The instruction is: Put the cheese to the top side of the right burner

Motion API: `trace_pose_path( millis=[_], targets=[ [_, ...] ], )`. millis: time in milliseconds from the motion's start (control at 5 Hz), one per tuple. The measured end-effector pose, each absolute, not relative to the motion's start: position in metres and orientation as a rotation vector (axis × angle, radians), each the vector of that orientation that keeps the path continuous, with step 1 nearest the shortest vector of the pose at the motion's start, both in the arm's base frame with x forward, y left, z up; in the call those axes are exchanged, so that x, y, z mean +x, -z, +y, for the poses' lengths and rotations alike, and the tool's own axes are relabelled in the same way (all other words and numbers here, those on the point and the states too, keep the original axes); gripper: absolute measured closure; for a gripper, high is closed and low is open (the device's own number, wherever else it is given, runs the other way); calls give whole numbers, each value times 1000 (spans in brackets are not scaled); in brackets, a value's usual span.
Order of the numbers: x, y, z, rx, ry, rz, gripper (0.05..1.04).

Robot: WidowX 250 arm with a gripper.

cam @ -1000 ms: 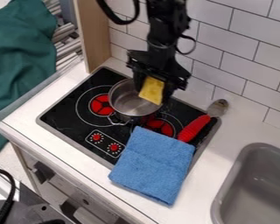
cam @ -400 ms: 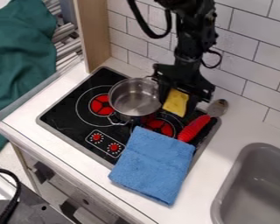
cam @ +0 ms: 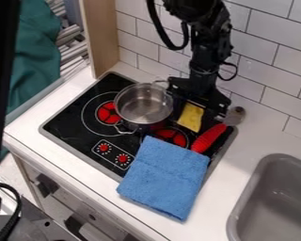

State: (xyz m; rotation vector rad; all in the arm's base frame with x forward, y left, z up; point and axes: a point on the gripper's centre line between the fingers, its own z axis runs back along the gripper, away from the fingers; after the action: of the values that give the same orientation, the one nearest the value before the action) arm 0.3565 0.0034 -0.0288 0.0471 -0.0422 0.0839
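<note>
Black claw (cam: 192, 120) pinching the yellow cheese (cam: 190, 116) between its fingers, right burner (cam: 171, 135) just below the claw in view, metal pot (cam: 142, 104) near its left; red-handled spoon (cam: 209, 137) to its right, blue cloth (cam: 163, 177) farther below it

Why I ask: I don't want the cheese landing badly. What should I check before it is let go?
1. Cheese held by the gripper: ok, it sits between the fingers.
2. Cheese clear of the pot's opening: ok, it is to the right of the pot.
3. Cheese over the top side of the right burner: ok, as far as this angle shows.
4. Cheese down on the stove: cannot tell; the height is unclear.
5. Right burner uncovered: not ok, the towel overlaps its front.
6. Gripper free of the spoon: cannot tell; they look very close.
</note>
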Motion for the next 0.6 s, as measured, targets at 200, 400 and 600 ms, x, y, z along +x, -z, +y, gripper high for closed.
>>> trace_pose_path(
  millis=[200, 400, 600],
  targets=[
    [356, 29, 3, 47, -75, -39, 83],
    [351, 13, 4, 48, -70, -70, 76],
    [341, -17, 3, 38, -60, -138, 79]
  ],
)
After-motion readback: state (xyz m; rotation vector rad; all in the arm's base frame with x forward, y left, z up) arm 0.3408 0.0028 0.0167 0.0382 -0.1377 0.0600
